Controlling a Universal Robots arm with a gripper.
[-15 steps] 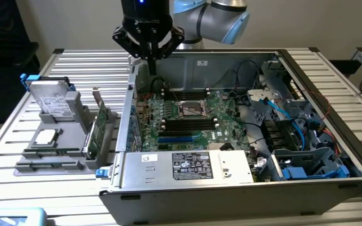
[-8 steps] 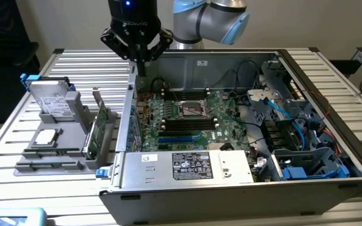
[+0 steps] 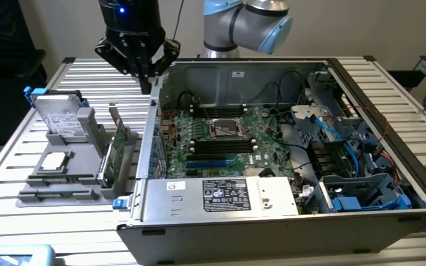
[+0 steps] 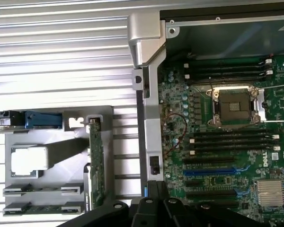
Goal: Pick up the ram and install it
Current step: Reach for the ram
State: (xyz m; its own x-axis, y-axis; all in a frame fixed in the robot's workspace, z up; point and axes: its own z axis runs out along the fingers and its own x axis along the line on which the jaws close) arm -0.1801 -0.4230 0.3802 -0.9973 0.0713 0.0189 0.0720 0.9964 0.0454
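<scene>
Two ram sticks (image 3: 56, 179) stand on edge in the near slots of a grey holder (image 3: 80, 160) at the exterior view's left; in the wrist view the ram sticks (image 4: 41, 190) are thin green strips in that holder (image 4: 61, 156). My black gripper (image 3: 148, 82) hangs shut and holding nothing, near the top of the left wall of the open computer case (image 3: 150, 138), well away from the ram. The gripper (image 4: 156, 210) body is a dark shape in the wrist view. Black memory slots (image 3: 223, 145) flank the processor socket (image 3: 226, 128) on the motherboard (image 4: 180, 123).
The holder also carries a hard drive (image 3: 57, 119), a silver processor chip (image 3: 52, 160) and an upright green expansion card (image 3: 117, 147). Inside the case are a power supply (image 3: 221, 194), blue cables and drive cages (image 3: 361, 188). The slatted metal table (image 3: 87, 72) surrounds everything.
</scene>
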